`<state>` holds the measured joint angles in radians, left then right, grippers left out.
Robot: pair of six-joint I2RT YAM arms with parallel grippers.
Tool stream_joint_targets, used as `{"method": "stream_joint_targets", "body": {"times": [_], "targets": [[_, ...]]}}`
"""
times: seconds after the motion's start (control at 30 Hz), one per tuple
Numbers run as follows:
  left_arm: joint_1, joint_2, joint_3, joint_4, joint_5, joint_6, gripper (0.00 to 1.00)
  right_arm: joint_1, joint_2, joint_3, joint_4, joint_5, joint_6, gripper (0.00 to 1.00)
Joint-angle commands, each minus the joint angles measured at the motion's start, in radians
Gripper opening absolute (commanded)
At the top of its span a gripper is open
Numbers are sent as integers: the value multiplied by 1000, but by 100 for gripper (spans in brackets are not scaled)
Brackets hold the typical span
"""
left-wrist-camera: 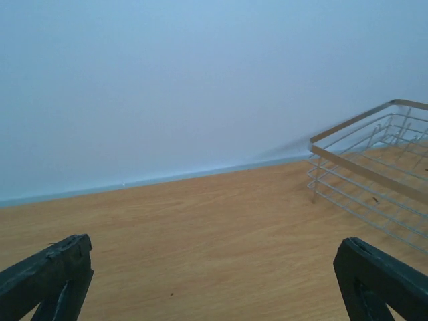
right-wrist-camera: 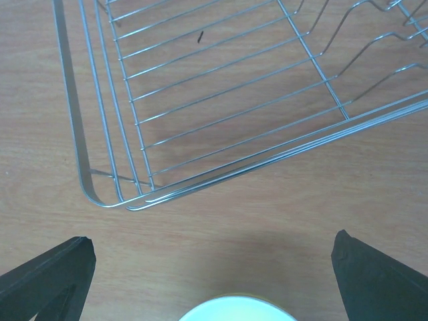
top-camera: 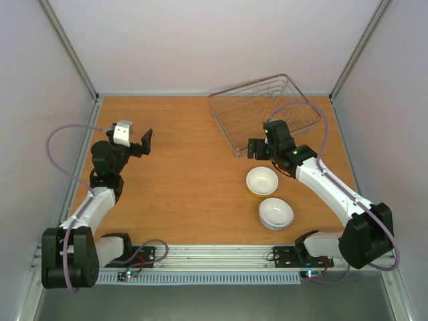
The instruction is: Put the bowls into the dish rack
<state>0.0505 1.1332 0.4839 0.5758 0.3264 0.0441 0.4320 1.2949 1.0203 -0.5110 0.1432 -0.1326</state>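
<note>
Right gripper (right-wrist-camera: 212, 242) spread wide, between silver wire dish rack (top-camera: 264, 110) and white round plastic bowl (top-camera: 262, 180), seemingly nested in a yellow one (top-camera: 255, 193). Second pale bowl (top-camera: 275, 212) just beside. Left gripper (left-wrist-camera: 215, 242) spread too. Expect bowls light, stiff, slick: pinch rim.

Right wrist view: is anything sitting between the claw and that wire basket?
No. In the right wrist view, only bare wooden table separates the open right gripper from the dish rack.

Lab cell: white panels (top-camera: 200, 40), wooden tabletop (top-camera: 187, 174).
</note>
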Motion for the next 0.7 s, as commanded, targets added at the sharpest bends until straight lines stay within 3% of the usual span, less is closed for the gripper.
{"method": "stream_joint_targets", "body": {"times": [0.0, 0.37, 0.53, 0.67], "targets": [[4, -21, 28, -129, 76, 22, 99, 4, 29, 22, -13, 30, 15, 99], [14, 22, -39, -62, 97, 36, 99, 4, 97, 54, 11, -45, -5, 99], [16, 31, -49, -54, 77, 41, 99, 24, 248, 228, -23, -205, -74, 96], [25, 33, -62, -39, 70, 49, 99, 52, 397, 398, -79, -223, -129, 90]]}}
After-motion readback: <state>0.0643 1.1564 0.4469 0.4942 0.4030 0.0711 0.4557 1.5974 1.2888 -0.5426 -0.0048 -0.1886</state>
